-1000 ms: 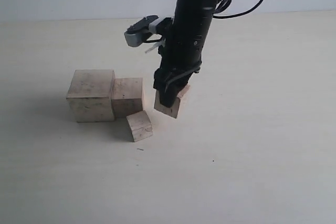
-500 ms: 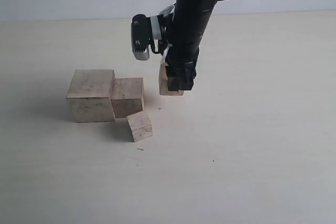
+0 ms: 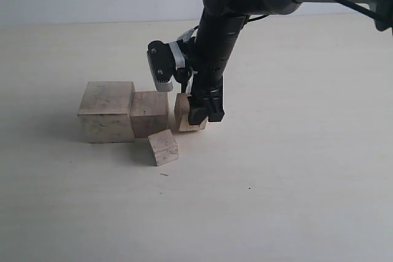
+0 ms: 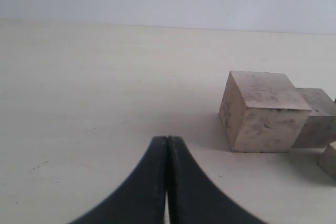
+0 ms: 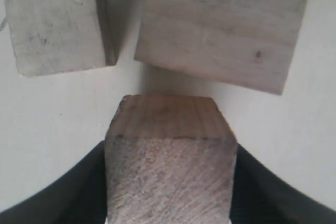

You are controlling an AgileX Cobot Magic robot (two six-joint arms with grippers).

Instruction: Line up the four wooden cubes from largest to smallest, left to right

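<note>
The largest wooden cube [image 3: 105, 111] stands at the left, with the second-largest cube [image 3: 149, 113] touching its right side. My right gripper [image 3: 199, 116] is shut on the third cube [image 3: 183, 115], held low just right of the second one with a small gap between them. Whether it rests on the table I cannot tell. The smallest cube [image 3: 163, 146] lies turned, in front of that gap. In the right wrist view the held cube [image 5: 168, 161] sits between black fingers [image 5: 86, 192], facing the second cube [image 5: 226, 24] and the smallest [image 5: 55, 22]. My left gripper [image 4: 167, 140] is shut and empty, left of the largest cube [image 4: 262, 111].
All cubes sit on a pale cream tabletop [image 3: 295, 170] with a light wall behind. The right arm [image 3: 221, 23] comes down from the upper right over the row. The wrist camera [image 3: 161, 65] juts out above the second cube.
The right gripper lifted the third cube, turned at the wrist, then came down and to the left with it beside the second cube. The other cubes stayed put.
</note>
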